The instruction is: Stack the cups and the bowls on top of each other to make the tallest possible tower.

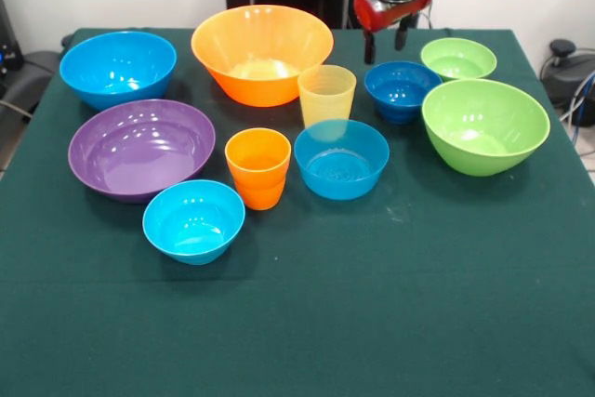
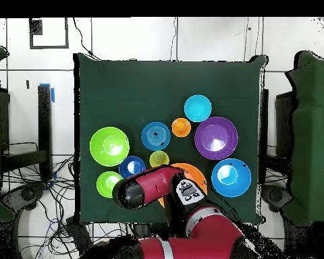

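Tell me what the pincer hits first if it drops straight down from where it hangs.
Probably the small dark blue glossy plastic bowl: the open pincer hangs just behind its rim. Depth is unclear, so it may reach bare green tablecloth instead.

The red and black arm comes down at the far side of the table, right of centre, its gripper [image 1: 387,42] pointing straight down. The jaws stand parted, two dark tips with a clear gap between, holding nothing, hanging above the table.

Red arm [image 2: 158,185] over large orange bowl [image 2: 195,177]
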Motion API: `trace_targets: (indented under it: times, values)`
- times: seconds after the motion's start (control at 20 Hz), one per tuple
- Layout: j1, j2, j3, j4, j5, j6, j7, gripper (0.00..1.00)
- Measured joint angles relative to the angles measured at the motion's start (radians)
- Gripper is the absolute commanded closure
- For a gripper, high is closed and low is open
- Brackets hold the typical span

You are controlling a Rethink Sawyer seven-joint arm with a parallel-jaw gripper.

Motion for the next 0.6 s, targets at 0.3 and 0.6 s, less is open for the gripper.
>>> trace_targets:
  times: [0.3, 0.6]
  values:
    - [-0.023, -0.017, 0.000, -0.017, 0.000, 0.039, 0.000, 0.00]
    - [-0.038, -0.026, 0.000, -0.067, 0.000, 0.083, 0.000, 0.00]
